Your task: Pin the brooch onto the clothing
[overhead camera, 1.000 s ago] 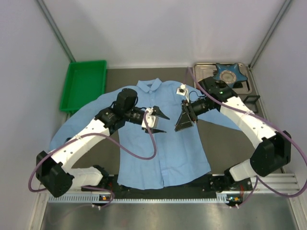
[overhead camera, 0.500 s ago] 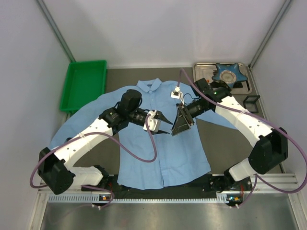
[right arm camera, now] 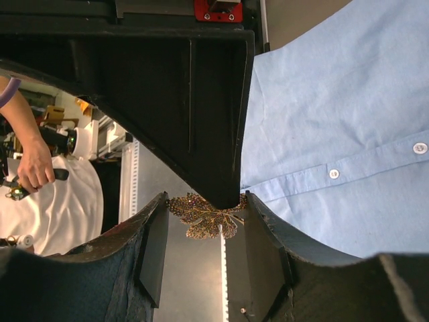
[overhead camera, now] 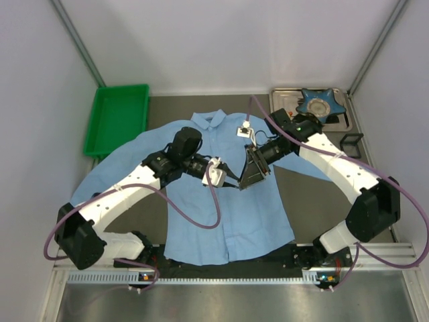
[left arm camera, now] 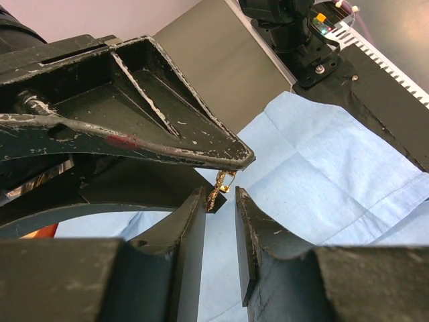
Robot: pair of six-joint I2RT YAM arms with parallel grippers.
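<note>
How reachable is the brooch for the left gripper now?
Probably yes: the brooch sits pinched in the right gripper, and the left gripper is closing right at it, with nothing between them.

Gold brooch (right arm camera: 204,216), light blue shirt (overhead camera: 231,215)

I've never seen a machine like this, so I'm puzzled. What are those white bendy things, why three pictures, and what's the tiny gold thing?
They are two robot arms, each ending in a two-finger gripper. One picture looks down from above; the other two come from cameras on the wrists. On the table lie a blue shirt, a green tray and a blue star-shaped dish on a metal tray. The right gripper pinches the gold brooch above the shirt; the left gripper has its fingers either side of it, closing.
</note>
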